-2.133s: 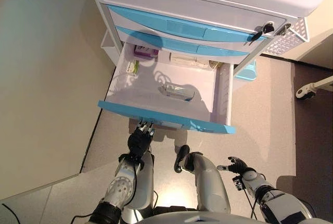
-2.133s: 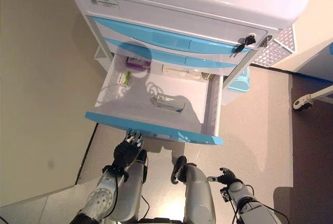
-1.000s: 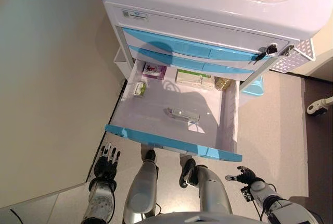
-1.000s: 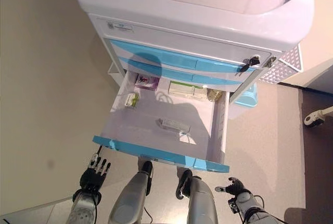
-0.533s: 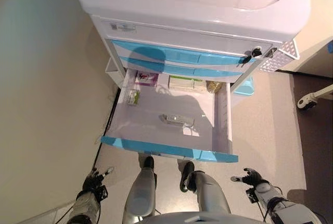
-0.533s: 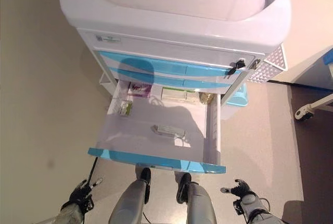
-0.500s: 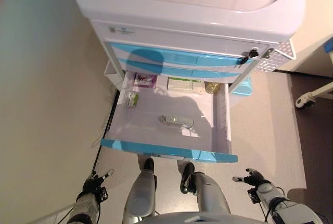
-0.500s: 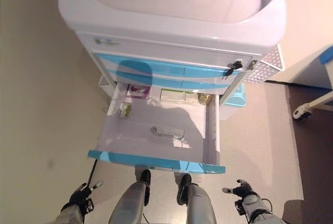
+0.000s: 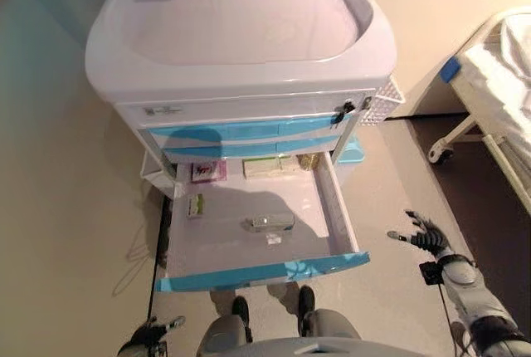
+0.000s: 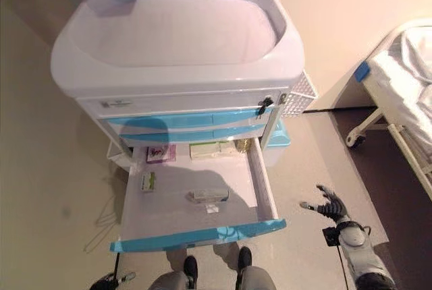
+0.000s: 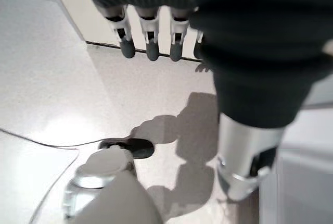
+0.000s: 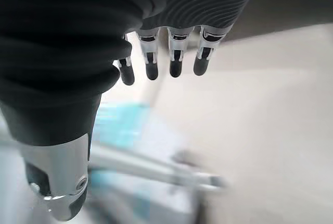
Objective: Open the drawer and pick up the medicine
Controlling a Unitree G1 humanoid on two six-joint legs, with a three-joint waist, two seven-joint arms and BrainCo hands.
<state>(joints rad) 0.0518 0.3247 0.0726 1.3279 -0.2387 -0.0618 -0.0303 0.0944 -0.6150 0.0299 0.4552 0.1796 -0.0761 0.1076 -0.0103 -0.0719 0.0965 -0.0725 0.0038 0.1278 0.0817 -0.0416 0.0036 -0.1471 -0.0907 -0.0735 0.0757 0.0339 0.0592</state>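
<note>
At the far lower left, your left hand (image 9: 149,337) hangs low over the floor, away from the cart. Its wrist view shows the fingers (image 11: 151,47) straight and side by side, with nothing between them and the thumb.

To the right of it stands the medical cart (image 9: 241,50), white with blue drawer fronts. The bottom drawer (image 9: 257,270) is pulled well out, so the opening step looks done.

Inside, from left to right: a small green and white packet (image 9: 195,205) near the left wall, a pink box (image 9: 207,171) at the back left, a clear wrapped medicine pack (image 9: 269,223) lying alone near the middle of the drawer floor, and a pale green box (image 9: 262,167) along the back wall. Something small sits in the back right corner, too small to name.

Further right, your right hand (image 10: 329,204) hovers over the floor beside the drawer's right side, apart from it. Its fingers (image 12: 174,60) are straight and loosely spread, holding nothing.

At the far right, a bed (image 9: 506,83) stands by the wall.

What remains is the pick-up itself: no medicine has been touched yet, and either hand must come in over the drawer first.
</note>
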